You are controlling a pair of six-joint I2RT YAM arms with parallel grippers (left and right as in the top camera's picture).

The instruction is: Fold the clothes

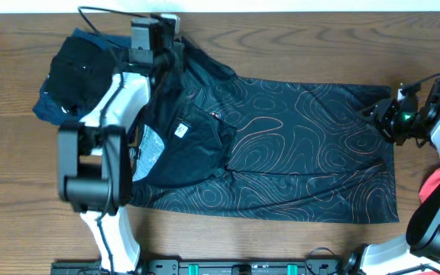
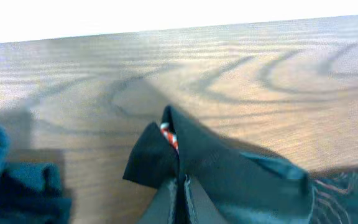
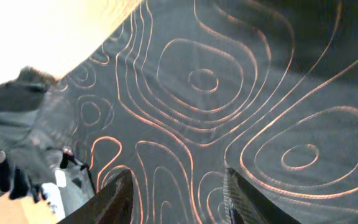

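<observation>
The black shirt with thin orange-white contour lines lies spread across the middle of the table. Its left part is bunched and folded over. My left gripper is at the back left, shut on a raised fold of the shirt's black fabric. In the left wrist view the jaws pinch it well above the wood. My right gripper is open at the shirt's right edge. In the right wrist view its fingers straddle flat shirt cloth without holding it.
A navy garment lies bunched at the back left, beside the left arm; it also shows in the left wrist view. A coral-red garment lies at the right edge. The table's back edge is close behind the left gripper.
</observation>
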